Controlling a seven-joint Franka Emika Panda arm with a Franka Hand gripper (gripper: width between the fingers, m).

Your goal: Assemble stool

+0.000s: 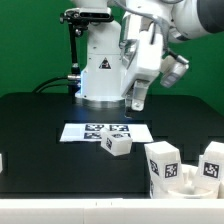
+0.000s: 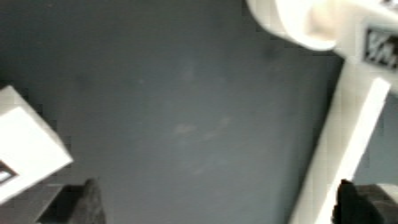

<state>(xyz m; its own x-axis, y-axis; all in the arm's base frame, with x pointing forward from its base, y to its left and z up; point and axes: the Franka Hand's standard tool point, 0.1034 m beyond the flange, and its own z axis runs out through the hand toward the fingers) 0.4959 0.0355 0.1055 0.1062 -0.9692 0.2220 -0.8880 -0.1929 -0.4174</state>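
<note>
Loose white stool parts with black-and-white tags lie on the black table. A small leg [image 1: 117,146] rests just in front of the marker board [image 1: 105,131]. Two chunkier tagged parts [image 1: 164,166] [image 1: 211,166] stand at the front on the exterior view's right. My gripper [image 1: 137,97] hangs in the air above the table in front of the marker board, open and holding nothing. In the wrist view the gripper [image 2: 222,205] shows only bare dark table between its dark fingertips [image 2: 71,205]. A white tagged part [image 2: 25,135] lies to one side and a white rounded piece with a long white strip [image 2: 356,110] to the other.
The large white robot base [image 1: 104,68] with a triangle mark stands at the back centre, cables and a black stand beside it. Another white piece [image 1: 2,160] pokes in at the exterior view's left edge. A green wall is behind.
</note>
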